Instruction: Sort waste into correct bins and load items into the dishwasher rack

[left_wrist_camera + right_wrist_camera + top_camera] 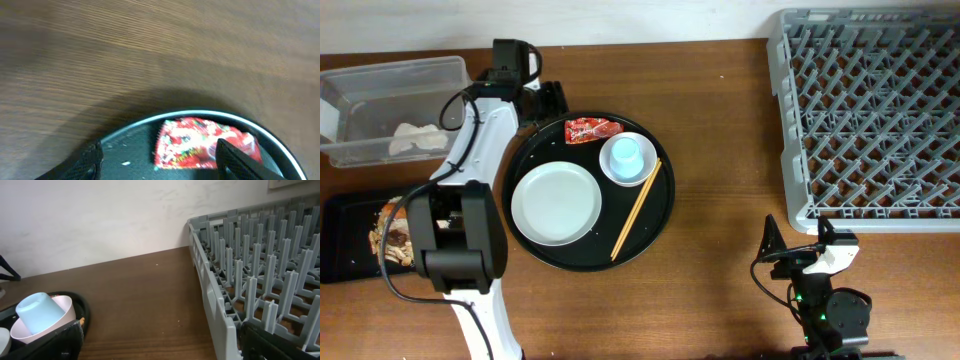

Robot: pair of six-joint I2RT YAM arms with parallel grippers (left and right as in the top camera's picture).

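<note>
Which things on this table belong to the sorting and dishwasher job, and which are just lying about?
Job: red wrapper, tissue, food scraps, clear tub, black rectangular tray, plate, bowl, blue cup, chopsticks, dishwasher rack.
Lying about: round black tray, only carrying the dishes and the red wrapper.

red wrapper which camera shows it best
Left wrist: the red wrapper lies close up on the round black tray, print visible though a bit blurred. Overhead shows it small at the tray's rim, near the bowl. Right wrist does not show it.
</note>
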